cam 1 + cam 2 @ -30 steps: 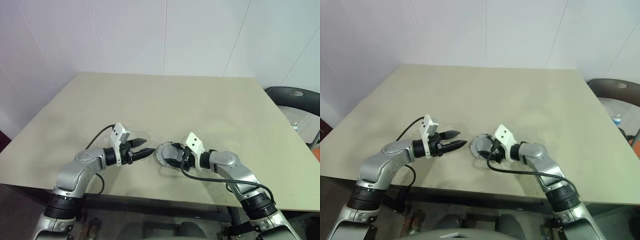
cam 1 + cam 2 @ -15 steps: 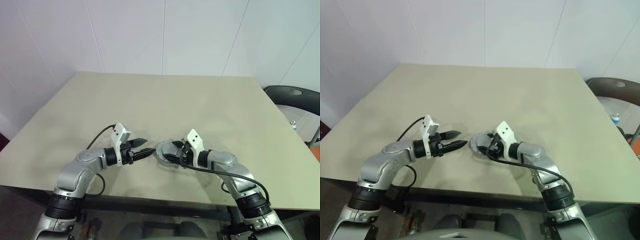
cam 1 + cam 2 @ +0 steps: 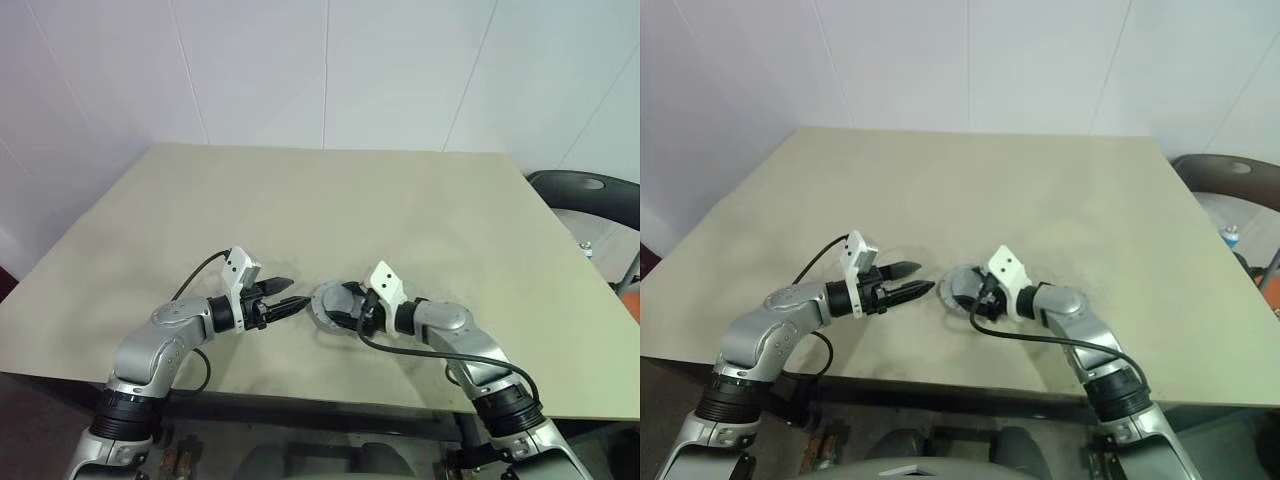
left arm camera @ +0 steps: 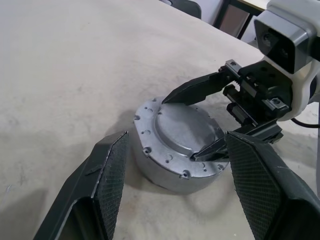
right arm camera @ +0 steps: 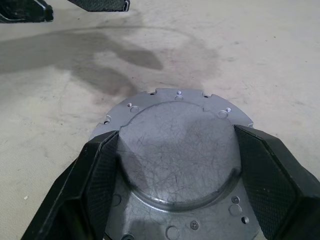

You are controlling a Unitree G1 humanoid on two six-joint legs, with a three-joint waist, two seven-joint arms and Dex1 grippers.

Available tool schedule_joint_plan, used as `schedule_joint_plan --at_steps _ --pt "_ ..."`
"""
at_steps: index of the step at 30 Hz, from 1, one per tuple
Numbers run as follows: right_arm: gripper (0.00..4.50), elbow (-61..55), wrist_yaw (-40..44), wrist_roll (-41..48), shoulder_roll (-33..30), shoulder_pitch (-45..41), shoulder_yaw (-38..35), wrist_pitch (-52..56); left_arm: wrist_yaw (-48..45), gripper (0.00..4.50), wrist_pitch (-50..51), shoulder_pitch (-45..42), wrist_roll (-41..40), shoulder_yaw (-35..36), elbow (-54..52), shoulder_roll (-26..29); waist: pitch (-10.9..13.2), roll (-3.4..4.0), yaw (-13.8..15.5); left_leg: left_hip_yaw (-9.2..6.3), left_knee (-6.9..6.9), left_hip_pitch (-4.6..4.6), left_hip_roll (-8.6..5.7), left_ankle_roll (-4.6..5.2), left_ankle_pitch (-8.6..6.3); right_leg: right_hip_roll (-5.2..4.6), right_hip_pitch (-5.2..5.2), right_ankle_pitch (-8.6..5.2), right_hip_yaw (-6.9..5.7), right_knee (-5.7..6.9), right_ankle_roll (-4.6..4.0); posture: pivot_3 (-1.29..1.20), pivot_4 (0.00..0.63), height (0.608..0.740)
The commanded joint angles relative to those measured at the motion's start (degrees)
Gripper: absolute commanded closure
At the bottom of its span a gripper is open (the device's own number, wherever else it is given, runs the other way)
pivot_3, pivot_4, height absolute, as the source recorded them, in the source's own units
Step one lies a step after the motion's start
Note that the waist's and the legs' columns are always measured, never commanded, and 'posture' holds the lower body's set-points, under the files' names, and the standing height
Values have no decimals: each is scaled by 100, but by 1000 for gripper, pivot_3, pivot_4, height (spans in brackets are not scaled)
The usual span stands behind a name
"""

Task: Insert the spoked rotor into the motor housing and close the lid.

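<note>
Beige table (image 3: pixel 330 200) lower centre: right gripper (image 4: pixel 200 122) straddles lid (image 4: pixel 182 127), apparently seated on motor housing (image 4: pixel 155 167); press evenly; left gripper (image 3: pixel 292 303) open, empty.

The table (image 3: pixel 330 200) lies bare from its far edge down to the two arms, so a gripper could sweep anywhere across that wide stretch without meeting anything. The crowding is all near the front edge. There the closed motor housing (image 4: pixel 172 165), lid (image 5: pixel 177 150) on top, sits on the board with the right gripper (image 4: pixel 202 122) spread over its top, one finger to each side of the raised centre. The left gripper (image 3: pixel 283 300) hovers just beside it, spread wide, with a narrow gap between. A dark chair (image 3: pixel 590 195), probably clear of reach, stands off the right side.
</note>
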Motion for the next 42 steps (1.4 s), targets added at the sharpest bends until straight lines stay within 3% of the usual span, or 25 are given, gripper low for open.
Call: schedule_joint_plan --at_steps 1,7,14,17,25,34,42 --pt "1302 359 -179 -281 32 1 154 109 -6 1246 -42 -64 -65 82 -136 -16 0 0 -42 -2 0 0 0 0 0 0 0 0 0 0 0 0 0 740" --pt "1302 308 62 -226 -78 42 208 200 -21 1246 -111 -133 35 40 25 -33 2 3 -59 -2 -1 0 0 0 0 0 0 0 0 -3 0 0 0 740" --pt "1302 336 83 -246 -76 -2 219 203 234 1246 -664 -759 700 -223 1261 -465 5 6 -48 -2 -2 -3 -1 0 -1 -1 -10 0 -2 -22 1 0 0 740" --pt "1302 349 64 -278 -86 -25 211 182 291 1831 -845 -1041 873 -240 1715 -641 4 4 -55 -1 -8 -9 -2 0 -1 -1 -3 2 -2 -27 3 0 0 740" --pt "1302 317 4 -287 -124 67 153 195 -257 4448 -402 -1088 505 -267 1419 -690 3 3 -52 -2 -34 -4 -1 -1 0 0 -5 3 -1 -30 4 0 0 740" --pt "1302 305 -43 -328 -116 92 160 175 -1019 4479 280 -1086 138 -475 1025 -426 2 2 -58 -2 -62 1 -1 -1 0 -1 -4 2 -1 -53 1 0 0 740" --pt "1302 298 -67 -333 -128 74 132 164 -822 4479 -386 -1360 753 -546 2209 -620 2 2 -51 -3 -66 0 -1 -1 0 -2 -7 2 -1 -55 0 0 0 740"
